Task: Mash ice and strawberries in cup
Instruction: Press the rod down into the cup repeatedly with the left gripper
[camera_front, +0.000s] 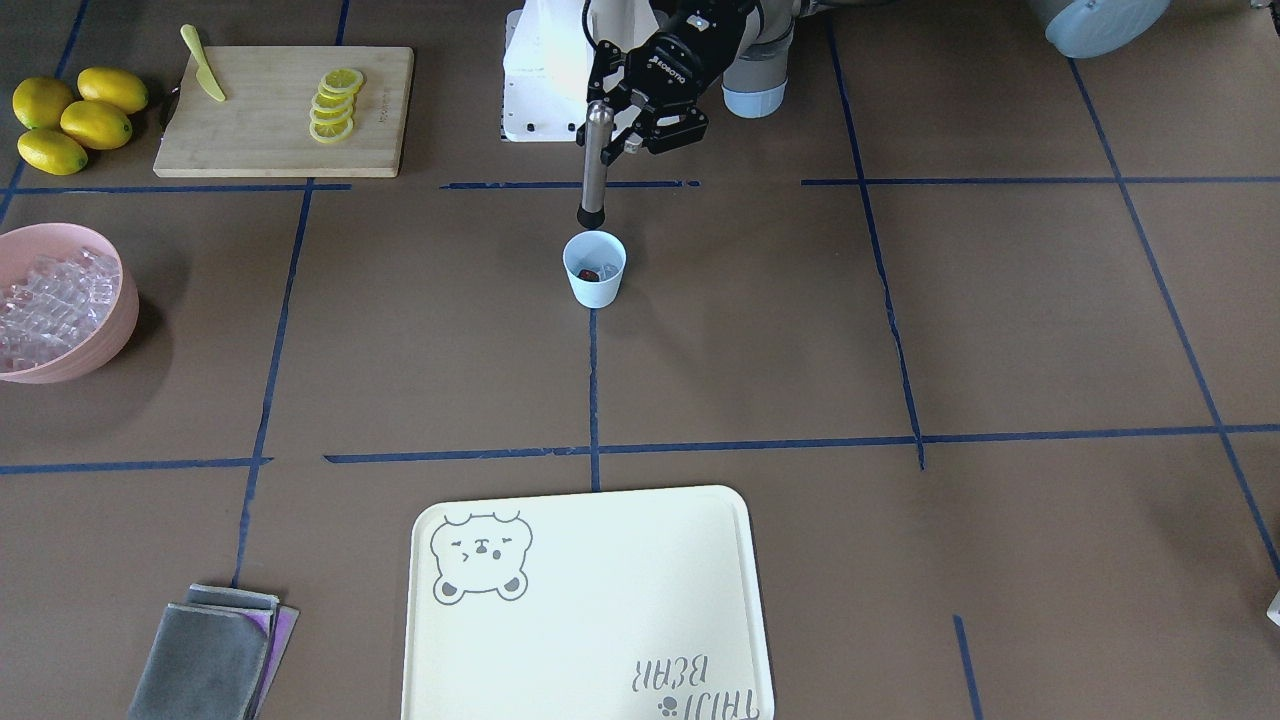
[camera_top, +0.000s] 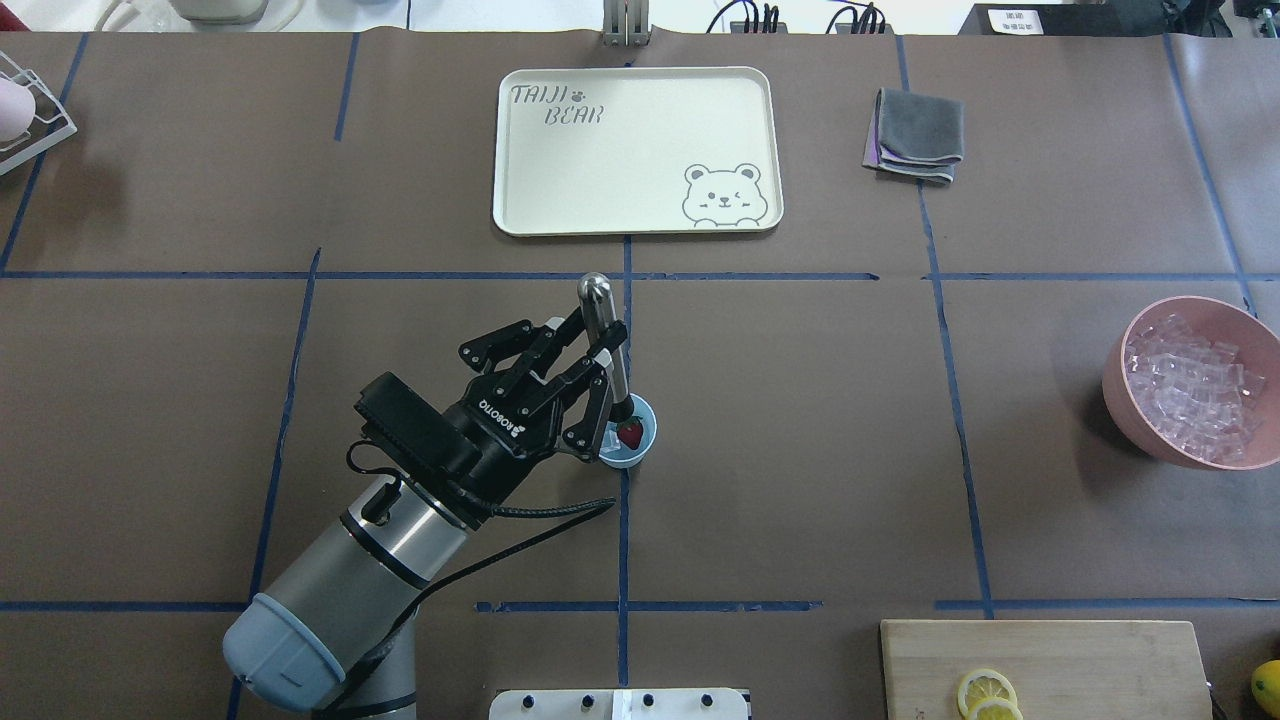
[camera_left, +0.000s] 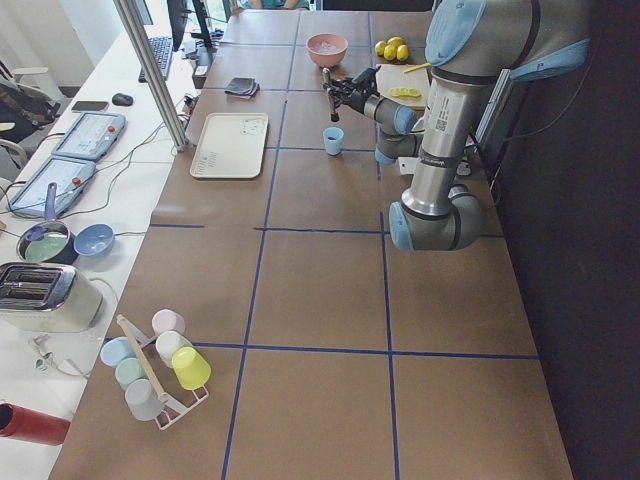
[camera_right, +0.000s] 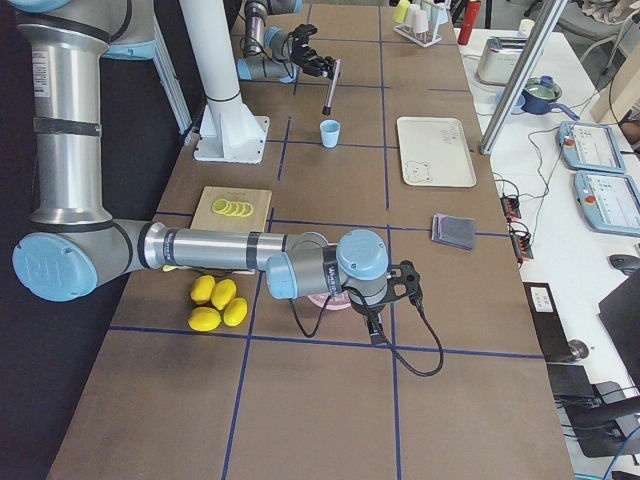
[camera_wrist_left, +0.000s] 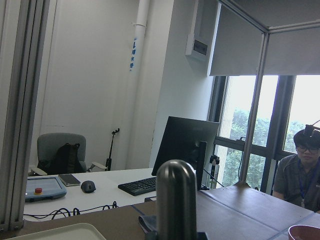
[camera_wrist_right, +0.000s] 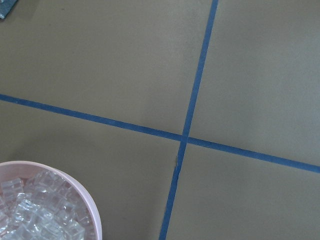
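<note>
The pale blue cup (camera_front: 594, 285) (camera_top: 640, 455) stands near the table's middle on a blue tape line. Inside it lies a red strawberry (camera_top: 630, 432) (camera_front: 589, 273), with what looks like a small clear piece of ice (camera_front: 608, 270) beside it. My left gripper (camera_top: 605, 355) (camera_front: 606, 125) is shut on a metal muddler (camera_front: 595, 165) (camera_top: 612, 350) held nearly upright. Its black tip hangs just above the cup's rim. The right gripper (camera_right: 405, 285) shows only in the exterior right view, near the pink bowl; it is open.
A pink bowl (camera_front: 115, 330) (camera_top: 1115, 385) (camera_wrist_right: 92, 215) of ice cubes sits at the table's right end. A cutting board (camera_front: 270, 110) carries lemon slices and a yellow knife, with whole lemons (camera_front: 75, 120) beside it. A cream tray (camera_top: 560, 150) and folded cloths (camera_top: 915, 135) lie across the table.
</note>
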